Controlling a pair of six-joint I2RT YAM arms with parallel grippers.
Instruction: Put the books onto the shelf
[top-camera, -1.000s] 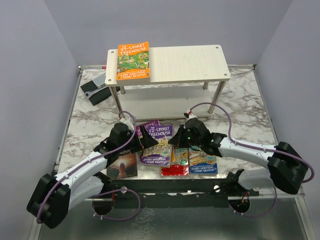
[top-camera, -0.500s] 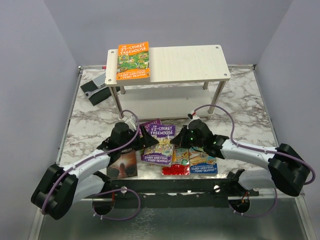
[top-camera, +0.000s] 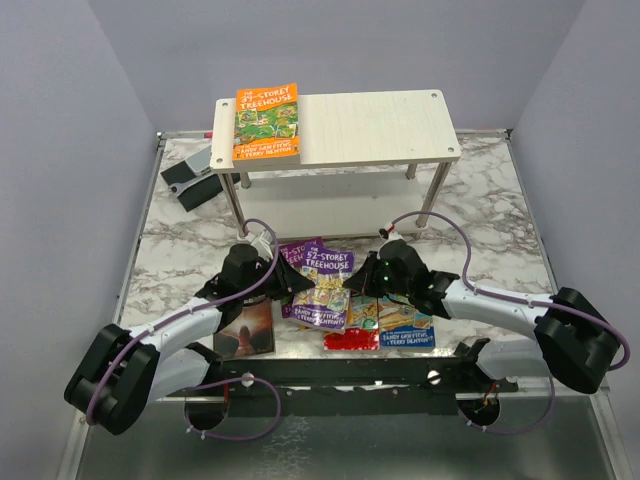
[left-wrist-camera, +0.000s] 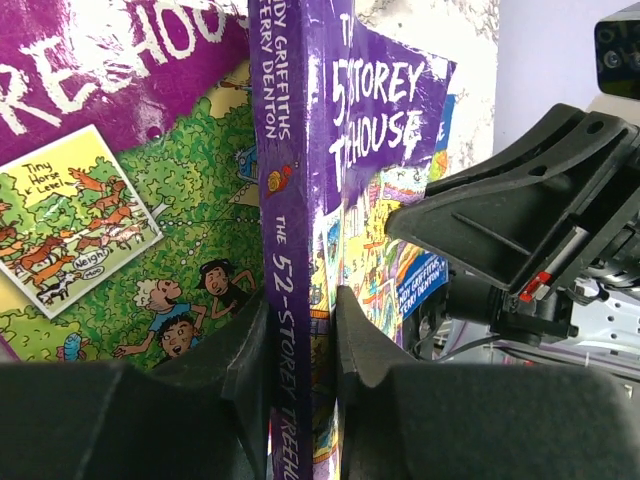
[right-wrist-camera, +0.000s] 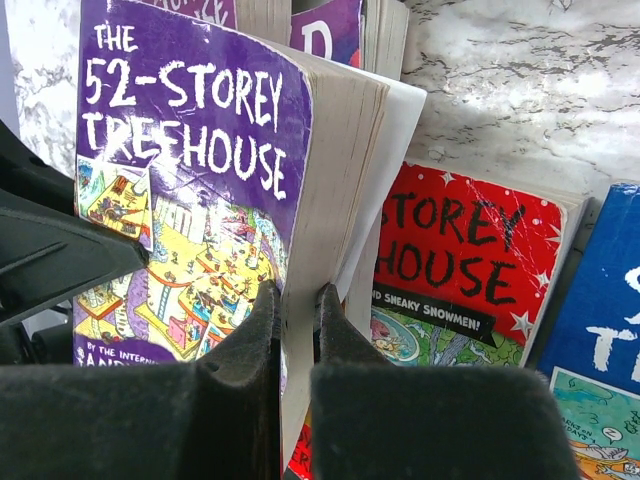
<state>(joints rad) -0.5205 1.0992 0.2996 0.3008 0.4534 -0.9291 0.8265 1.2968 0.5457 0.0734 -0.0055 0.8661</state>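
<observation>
The left gripper (left-wrist-camera: 300, 312) is narrowed onto the spine of the purple book (left-wrist-camera: 290, 230), which is stood on edge between both grippers. The right gripper (right-wrist-camera: 297, 300) is pinched on its fore-edge. Light, floppy and slick, it is judged best held by the spine. A second ago the left gripper was wide.

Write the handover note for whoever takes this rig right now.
Left claw: shut on the spine of the purple 52-Storey book.
Right claw: shut on that book's page-side edge. The book is tilted up between the arms.
Done: one orange book lies on the shelf, top board, left end.
Left: the held book, plus a second purple book, a red book, a blue book and a dark book, all on the table near the arm bases.
</observation>
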